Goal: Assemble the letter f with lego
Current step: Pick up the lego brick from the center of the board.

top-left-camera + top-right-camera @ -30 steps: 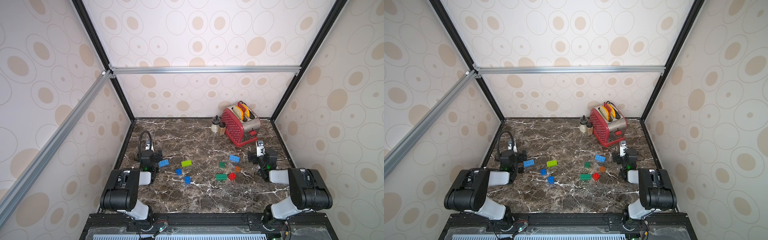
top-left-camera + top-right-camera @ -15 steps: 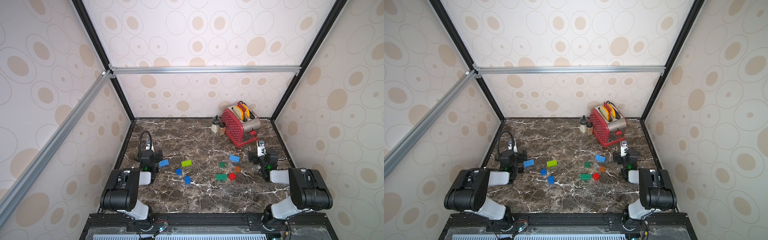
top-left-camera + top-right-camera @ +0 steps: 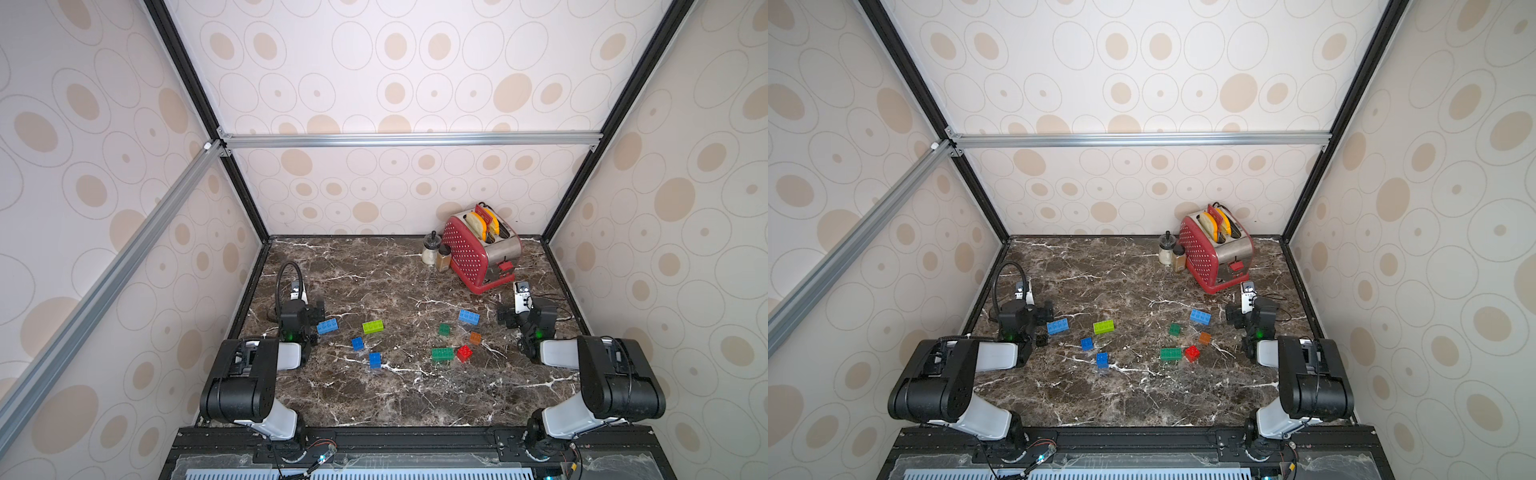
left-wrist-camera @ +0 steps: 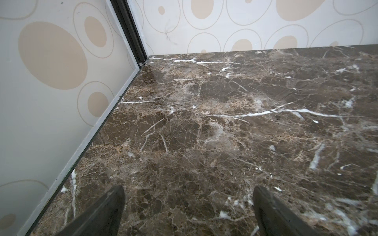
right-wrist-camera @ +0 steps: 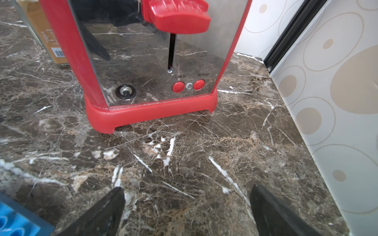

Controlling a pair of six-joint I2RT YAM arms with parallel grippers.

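I see a dark marble table veined in white, boxed in by cream walls printed with tan ovals. I call the far wall 12 o'clock. In both top views a red toaster stands at 1 o'clock, with two small jars just beside it on its 9 o'clock side.

The lego lies as ten loose bricks, one a black square beside my left gripper, across the table's middle, in two groups. Towards 9 o'clock there is a blue oblong with a lime oblong at its 3 o'clock. A blue square lies nearer me, and a second blue square at that one's 4 o'clock. Towards 3 o'clock there is another blue oblong. A dark green square lies at its 8 o'clock and an orange square at its 6 o'clock. Nearer me lies a green oblong with a red square just beside it at 3 o'clock.

My left gripper sits low at the table's 9 o'clock edge, the first blue oblong just beside it. Its fingers stand wide apart with only bare marble between them. My right gripper sits at the 3 o'clock edge, facing the toaster's control end. It too is spread wide and holds nothing.
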